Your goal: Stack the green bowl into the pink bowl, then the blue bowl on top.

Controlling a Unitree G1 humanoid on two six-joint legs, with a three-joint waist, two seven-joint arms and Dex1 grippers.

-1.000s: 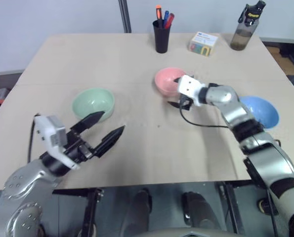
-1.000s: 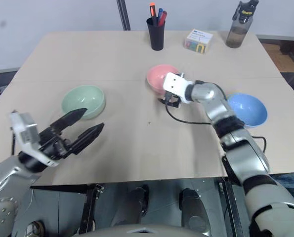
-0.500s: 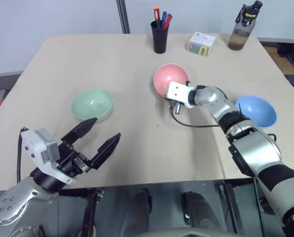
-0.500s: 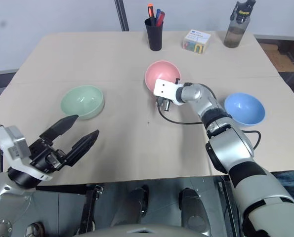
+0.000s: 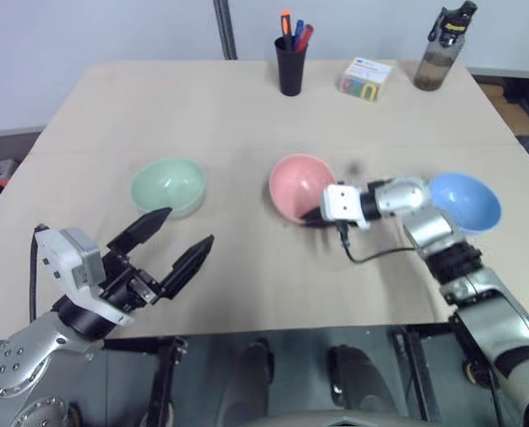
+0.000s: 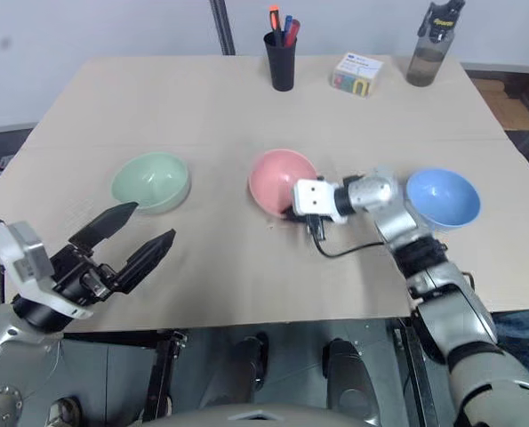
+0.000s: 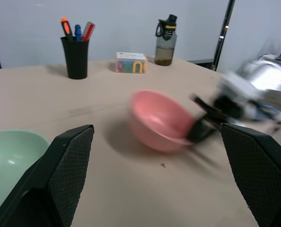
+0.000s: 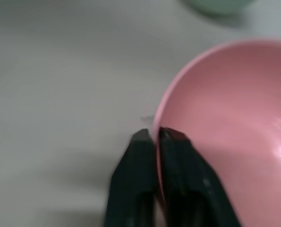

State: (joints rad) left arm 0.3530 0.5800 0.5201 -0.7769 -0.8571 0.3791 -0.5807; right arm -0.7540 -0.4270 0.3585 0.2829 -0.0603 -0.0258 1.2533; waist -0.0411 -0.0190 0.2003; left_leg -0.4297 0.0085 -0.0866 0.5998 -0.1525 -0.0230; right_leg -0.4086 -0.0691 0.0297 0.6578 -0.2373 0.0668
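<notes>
The right gripper point(image 8: 155, 137) pinches the rim of the pink bowl point(image 5: 298, 187) — one finger inside, one outside — and the bowl sits tilted mid-table, between the green bowl point(image 5: 167, 185) and the blue bowl point(image 5: 467, 200). The left gripper point(image 5: 177, 246) hovers near the green bowl, jaws spread wide, holding nothing

At the far edge of the beige table point(image 5: 202, 107) you had a black cup point(image 5: 291, 68) holding coloured pens point(image 5: 295, 32). Right of it lay a small printed box point(image 5: 365, 78), then a dark-capped water bottle point(image 5: 439, 50) near the corner.
</notes>
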